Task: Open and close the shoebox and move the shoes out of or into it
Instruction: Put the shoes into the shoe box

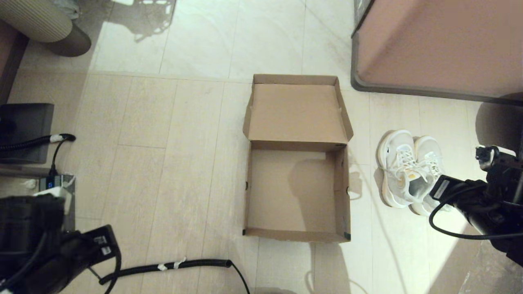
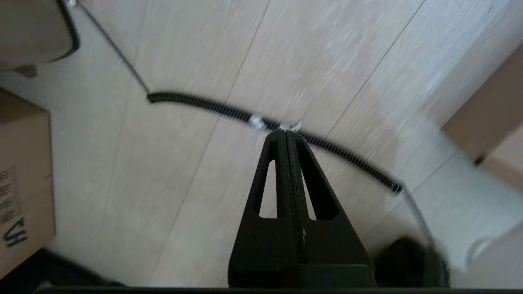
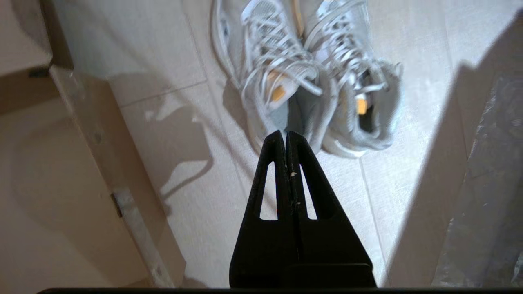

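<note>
The brown cardboard shoebox (image 1: 292,192) stands open in the middle of the floor, its lid (image 1: 296,112) folded back away from me, and nothing lies inside it. The pair of white lace-up shoes (image 1: 408,171) sits side by side on the floor just right of the box, toes pointing away. My right gripper (image 3: 286,132) hovers shut and empty just short of the shoes' heels (image 3: 310,118), with the box wall (image 3: 94,134) beside it. My left gripper (image 2: 285,130) is shut and empty, high at the near left over the floor with the black cable, well away from the box.
A pinkish-brown cabinet with a dark base (image 1: 441,45) stands at the far right, behind the shoes. A black corrugated cable (image 1: 171,266) runs across the floor in front of the box. A printed cardboard carton (image 2: 20,183) and a dark unit (image 1: 24,130) sit at the left.
</note>
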### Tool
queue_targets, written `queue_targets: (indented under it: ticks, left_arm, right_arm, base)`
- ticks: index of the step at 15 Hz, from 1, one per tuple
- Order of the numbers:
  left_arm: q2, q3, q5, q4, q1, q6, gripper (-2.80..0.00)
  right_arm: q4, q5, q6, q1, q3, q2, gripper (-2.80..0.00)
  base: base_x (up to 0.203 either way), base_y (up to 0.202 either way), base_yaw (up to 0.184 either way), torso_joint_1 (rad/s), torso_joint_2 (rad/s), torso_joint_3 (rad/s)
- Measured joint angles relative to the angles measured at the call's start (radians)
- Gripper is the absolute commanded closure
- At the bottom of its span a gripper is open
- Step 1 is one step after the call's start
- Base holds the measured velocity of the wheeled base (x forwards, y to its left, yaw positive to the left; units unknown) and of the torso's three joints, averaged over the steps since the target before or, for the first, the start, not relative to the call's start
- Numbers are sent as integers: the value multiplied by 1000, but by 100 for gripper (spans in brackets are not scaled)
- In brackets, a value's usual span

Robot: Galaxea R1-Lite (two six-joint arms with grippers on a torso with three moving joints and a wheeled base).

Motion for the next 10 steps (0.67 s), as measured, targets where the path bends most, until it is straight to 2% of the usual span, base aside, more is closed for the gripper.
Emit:
queue_targets:
  ticks: [3, 5, 8, 10]
  left_arm:
    - [-135, 94, -38, 1, 43, 58, 0]
    - [-174, 110, -43, 1, 54, 62, 0]
    - [-185, 128, -53, 10, 62, 67, 0]
    - [-188, 168, -68, 25, 67, 96, 0]
  right_arm:
    - [39, 26, 3, -66, -6, -28, 0]
    - [92, 96, 24, -142, -12, -66, 0]
    - [313, 197, 109, -269, -69, -150, 0]
    - [481, 313, 137, -335, -88, -217, 0]
  base:
    - [0, 0, 0, 0, 0, 0]
    - [0, 0, 0, 0, 0, 0]
    - [0, 0, 0, 0, 0, 0]
    - [0, 0, 0, 0, 0, 0]
